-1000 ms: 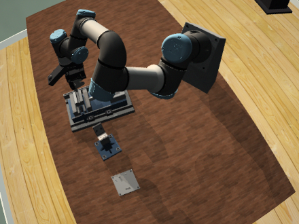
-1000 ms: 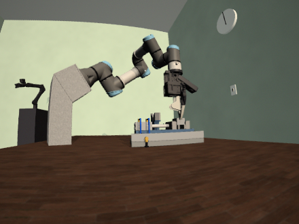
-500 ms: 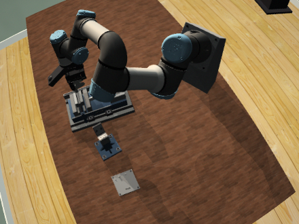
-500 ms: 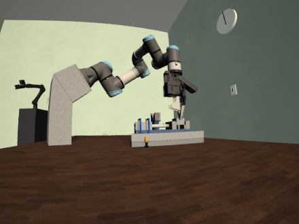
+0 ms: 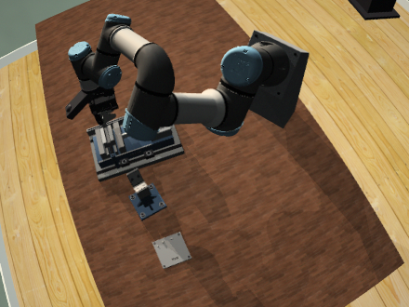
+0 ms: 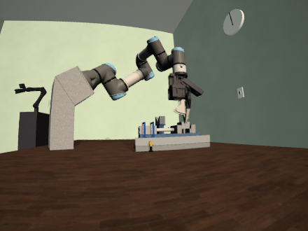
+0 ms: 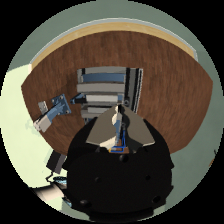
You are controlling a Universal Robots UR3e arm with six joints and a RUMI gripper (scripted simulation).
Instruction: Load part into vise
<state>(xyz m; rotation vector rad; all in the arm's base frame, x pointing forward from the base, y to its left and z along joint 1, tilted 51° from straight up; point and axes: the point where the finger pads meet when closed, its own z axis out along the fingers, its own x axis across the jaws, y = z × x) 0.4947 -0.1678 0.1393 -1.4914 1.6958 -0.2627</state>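
claw: gripper [image 6: 186, 115] fully closed, nothing between the fingers; it hangs point-down over the far end of the vise [image 5: 155, 150], tips just above it in the side view
part: not on the infeed plate [image 5: 172, 253], which shows only its flat grey face
part, likely spot: a pale blocky piece [image 5: 140, 188] sits on the vise-side edge of the V-block [image 5: 149, 201]; pale bars also lie between the vise jaws. Can't tell which is the part, too small
done: part looks to be off the plate
left: can't confirm seating on the low bars, slot up, long side against the fixed jaw, or end against the stop. A closed claw at the vise suggests nudging, not carrying
materials: vise is dark steel on a pale grey slab with blue trim; plate is matte light grey, square, holes at the corners; V-block is dark on a blue square base; table [image 5: 260, 200] is dark wood grain
fingers: pale, tapered, wedge-shaped, meeting at a point in the wrist view
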